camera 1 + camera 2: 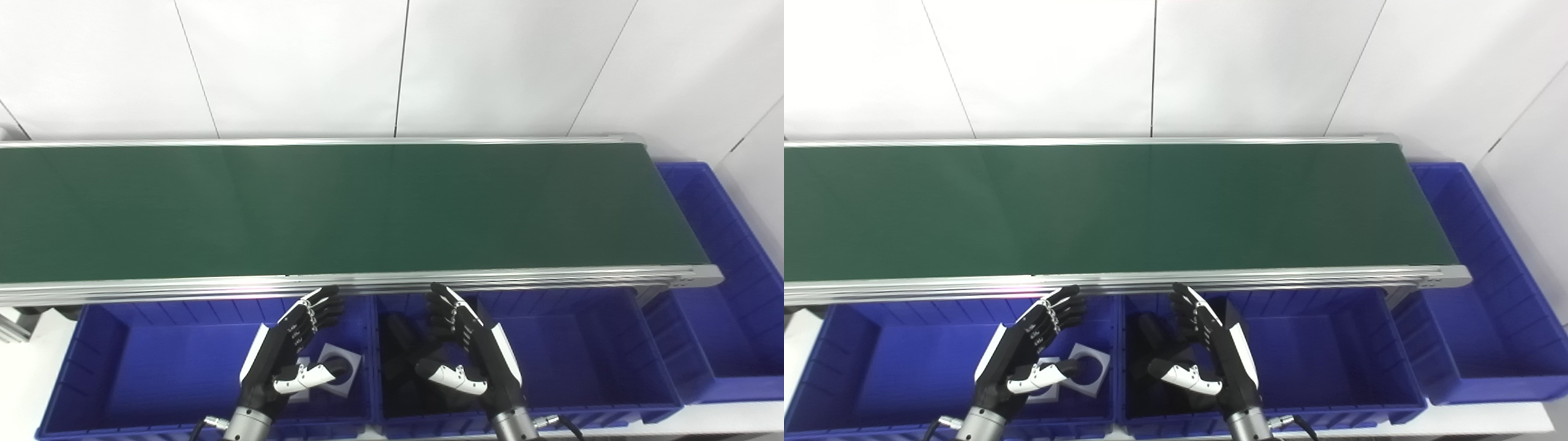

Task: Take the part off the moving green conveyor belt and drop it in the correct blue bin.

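1. Green conveyor belt (343, 208): long, running left to right across the view, framed by silver rails; surface bare, no part visible on it.
2. Left blue bin (122, 367): below the belt's near rail, on the left; holds grey square parts (343, 361) with round holes, lying on the floor of the bin near its right wall.
3. Middle blue bin (582, 361): just beside the left bin, sharing a wall line; dark items (398, 361) piled in its left part, shape too dark to tell.
4. Right blue bin (723, 275): at the belt's right end, set lengthwise past the roller; interior bare where visible.
5. Left hand (288, 355): over the right part of the left bin, palm facing inward, fingers extended and apart, thumb out toward the grey parts; released, holding nothing.
6. Right hand (471, 349): over the left part of the middle bin, mirroring the other, fingers spread and pointing toward the belt rail; released, holding nothing.
7. White panelled wall (392, 61): behind the belt.
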